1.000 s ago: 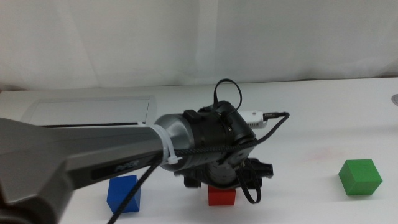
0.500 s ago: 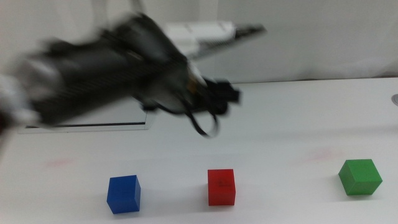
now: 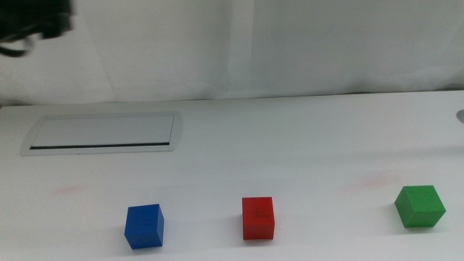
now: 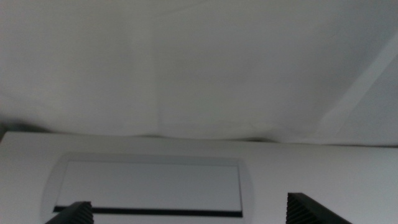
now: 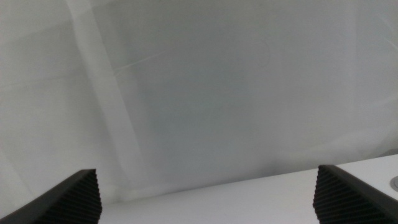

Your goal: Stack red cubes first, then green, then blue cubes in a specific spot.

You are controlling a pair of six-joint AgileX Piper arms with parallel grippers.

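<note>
Middle view: red cube [image 3: 258, 217] alone between blue cube [image 3: 144, 226] and green cube [image 3: 420, 206], far from left gripper [image 4: 186, 214] and right gripper [image 5: 205, 196], both spread wide; dark corner shape probably left arm.

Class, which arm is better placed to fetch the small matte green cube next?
Probably the right gripper: the small matte green cube lies at the table's right, its side; the left gripper hangs high at far left.

blue cube [image 3: 144, 226] left, red cube [image 3: 258, 217] between (all apart), green cube [image 3: 420, 206] right
</note>
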